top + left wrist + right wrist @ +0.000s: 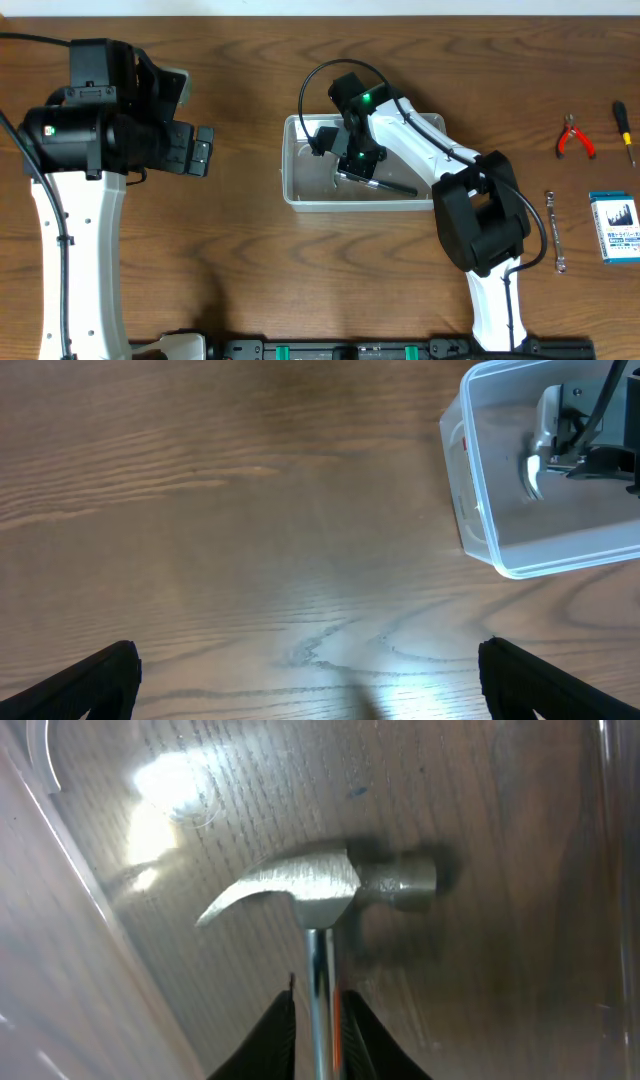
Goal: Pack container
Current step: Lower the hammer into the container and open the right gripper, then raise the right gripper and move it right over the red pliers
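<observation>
Nearest the arm bases, out toward 4 o'clock on the wooden table (250, 270), a slim wrench (555, 232) is lying lengthwise. A small blue-and-white box (613, 227) is sitting just beside it, nearer the table's edge.

Moving in to the middle of the table, the container (300, 200) is resting flat on the wood, its long sides running from 9 to 3 o'clock. The right arm is reaching down into it from 4 o'clock, and the right claw (318, 995) is hanging low over the see-through floor. A hammer (320, 885) is lying inside, its steel head pointing toward 9 o'clock and its dark handle toward 3. The claw's fingers (275, 1030) are sitting close on either side of the shiny shaft just behind the head. Whether they are gripping it or merely flanking it, I cannot tell.

Over at 9 o'clock, well apart from the container, the left claw (310, 665) is hovering above bare wood, its jaws spread wide with nothing between them.

Farthest back, toward 2 o'clock, red-handled pliers (574, 138) and a screwdriver (623, 130) are lying near each other.
</observation>
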You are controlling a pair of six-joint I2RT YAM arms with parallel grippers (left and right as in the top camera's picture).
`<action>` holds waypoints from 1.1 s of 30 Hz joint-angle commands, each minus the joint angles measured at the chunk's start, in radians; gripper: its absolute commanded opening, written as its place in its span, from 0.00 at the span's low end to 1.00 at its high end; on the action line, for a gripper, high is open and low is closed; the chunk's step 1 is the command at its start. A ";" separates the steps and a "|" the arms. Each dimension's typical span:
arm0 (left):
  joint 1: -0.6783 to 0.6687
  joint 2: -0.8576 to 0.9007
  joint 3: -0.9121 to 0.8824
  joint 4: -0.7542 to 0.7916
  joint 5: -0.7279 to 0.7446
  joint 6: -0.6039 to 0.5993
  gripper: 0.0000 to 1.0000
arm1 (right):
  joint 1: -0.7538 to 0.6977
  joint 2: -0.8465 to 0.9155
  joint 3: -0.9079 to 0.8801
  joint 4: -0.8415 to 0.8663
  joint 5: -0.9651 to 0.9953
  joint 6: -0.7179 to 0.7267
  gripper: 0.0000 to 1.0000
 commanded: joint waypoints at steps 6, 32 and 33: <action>-0.004 -0.005 0.006 -0.003 -0.012 -0.013 0.98 | -0.003 0.001 0.102 -0.079 -0.018 0.047 0.17; -0.004 -0.005 0.006 -0.003 -0.012 -0.013 0.98 | -0.096 -0.141 0.855 -0.635 0.372 0.531 0.99; -0.004 -0.005 0.006 -0.003 -0.012 -0.013 0.98 | -0.116 -0.167 0.854 -0.637 0.373 0.557 0.99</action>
